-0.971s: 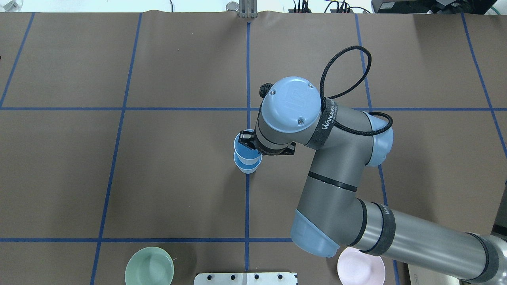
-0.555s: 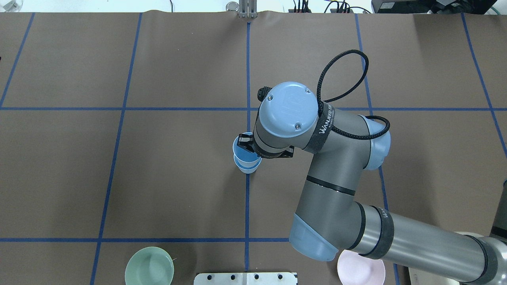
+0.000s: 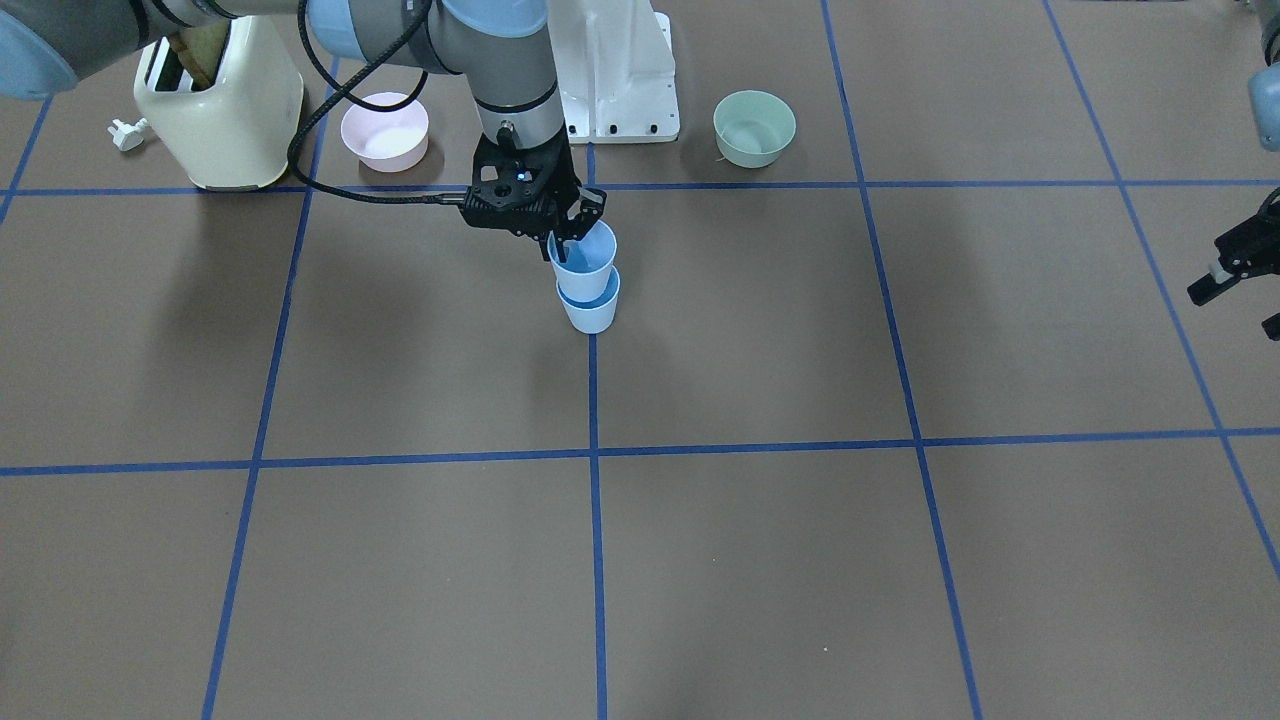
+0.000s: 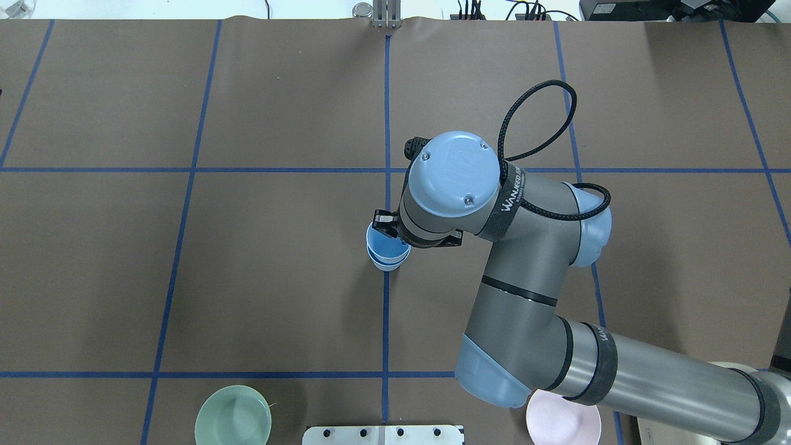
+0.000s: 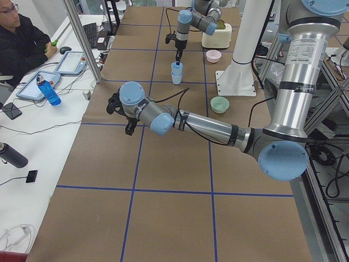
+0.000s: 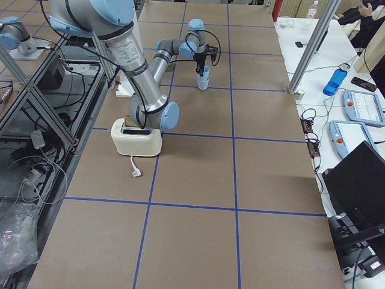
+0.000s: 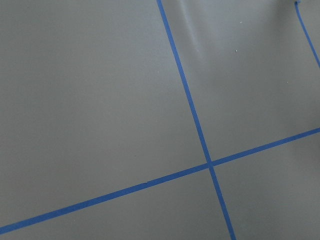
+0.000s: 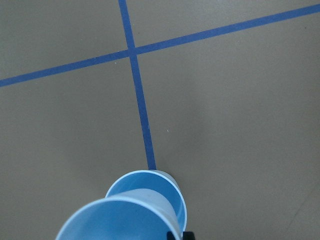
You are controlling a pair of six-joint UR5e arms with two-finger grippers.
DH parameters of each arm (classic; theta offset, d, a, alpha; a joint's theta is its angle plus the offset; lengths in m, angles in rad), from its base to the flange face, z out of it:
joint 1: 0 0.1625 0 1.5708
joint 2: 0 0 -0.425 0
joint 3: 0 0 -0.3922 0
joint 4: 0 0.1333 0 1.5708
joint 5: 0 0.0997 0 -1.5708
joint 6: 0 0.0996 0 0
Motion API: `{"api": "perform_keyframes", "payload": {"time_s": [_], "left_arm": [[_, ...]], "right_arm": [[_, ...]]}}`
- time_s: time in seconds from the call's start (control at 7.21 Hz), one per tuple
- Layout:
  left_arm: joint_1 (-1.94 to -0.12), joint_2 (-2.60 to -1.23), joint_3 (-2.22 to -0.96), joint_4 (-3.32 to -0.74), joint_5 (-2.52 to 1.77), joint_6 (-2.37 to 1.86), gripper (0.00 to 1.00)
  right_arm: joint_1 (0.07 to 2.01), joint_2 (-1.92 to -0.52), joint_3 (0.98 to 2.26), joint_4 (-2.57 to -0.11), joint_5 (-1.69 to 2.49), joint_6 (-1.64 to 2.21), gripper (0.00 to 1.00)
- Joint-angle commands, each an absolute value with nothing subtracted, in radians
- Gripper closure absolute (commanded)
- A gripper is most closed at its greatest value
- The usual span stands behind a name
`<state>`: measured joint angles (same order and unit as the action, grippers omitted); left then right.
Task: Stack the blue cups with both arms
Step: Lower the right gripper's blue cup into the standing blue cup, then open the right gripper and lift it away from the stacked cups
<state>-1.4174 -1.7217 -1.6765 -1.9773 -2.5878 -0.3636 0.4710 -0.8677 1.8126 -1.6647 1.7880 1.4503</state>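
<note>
Two pale-blue cups stand on the blue centre line. The lower cup (image 3: 591,308) (image 4: 387,264) rests on the table. The upper cup (image 3: 584,258) (image 4: 382,242) sits partly nested in it, slightly tilted. My right gripper (image 3: 562,238) (image 4: 387,225) is just starting to open at the upper cup's rim, one finger inside and one outside. The right wrist view shows the upper cup (image 8: 117,220) in front of the lower cup (image 8: 159,186). My left gripper (image 3: 1238,285) is open and empty at the table's far left, seen also in the exterior left view (image 5: 121,113).
A mint-green bowl (image 4: 233,416) and a pink bowl (image 4: 565,425) sit near the white base pedestal (image 3: 615,70). A cream toaster (image 3: 222,105) stands beside the pink bowl. The left wrist view shows only brown table (image 7: 100,100) with blue tape lines.
My right gripper has lowered the upper cup into the lower cup, so the two rims now nearly overlap from above. The lower cup has stayed in place.
</note>
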Motion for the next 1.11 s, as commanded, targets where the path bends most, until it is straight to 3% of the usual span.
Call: {"api": "perform_keyframes", "payload": {"time_s": [0.0, 0.55, 0.97], "left_arm": [[-1.417, -1.720, -1.678, -1.977, -2.589, -0.364, 0.02], [-1.419, -1.713, -1.677, -1.979, -2.591, -0.364, 0.02], [-1.451, -1.713, -1.646, -1.977, -2.589, -0.333, 0.02]], "right_arm": [[0.472, -0.868, 1.828, -1.663, 1.764, 1.445, 0.00], [0.790, -0.877, 1.858, -1.666, 2.016, 1.239, 0.00], [1.090, -1.027, 1.852, -1.667, 2.222, 0.839, 0.00]]}}
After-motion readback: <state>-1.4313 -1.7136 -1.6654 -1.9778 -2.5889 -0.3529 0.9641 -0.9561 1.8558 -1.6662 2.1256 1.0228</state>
